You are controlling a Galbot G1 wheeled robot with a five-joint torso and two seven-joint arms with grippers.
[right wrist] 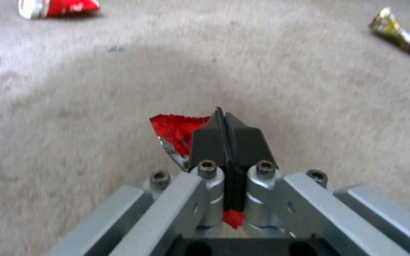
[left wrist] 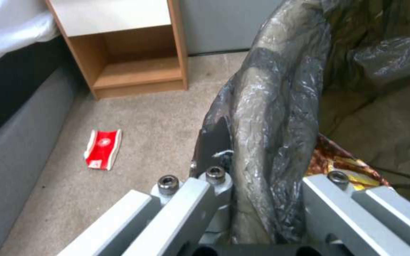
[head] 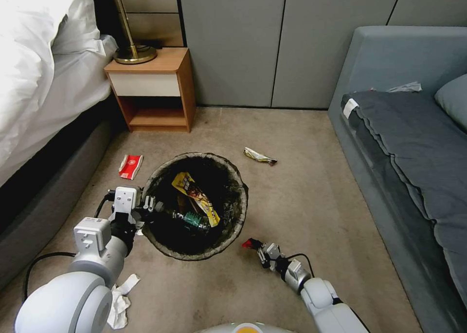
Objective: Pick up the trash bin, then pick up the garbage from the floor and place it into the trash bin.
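The left gripper [head: 152,207] clamps the trash bin [head: 195,255] by its rim over the carpet. In the right wrist view, the right gripper [right wrist: 225,122] pinches a red wrapper scrap [right wrist: 174,129], fingers clenched.

No legible text — print on red-and-white packet [left wrist: 102,149] too blurred.

Bedroom, hotel-style. Bed [head: 39,65] with white duvet at 10 o'clock, wooden nightstand [head: 155,89] with a brass lamp [head: 129,36] on top at 11 o'clock. Grey sofa [head: 413,143] with dark cover and cushion at 2 to 3 o'clock. Grey panel wall [head: 272,41] at 12 o'clock. Beige carpet [head: 311,196] all over the floor.
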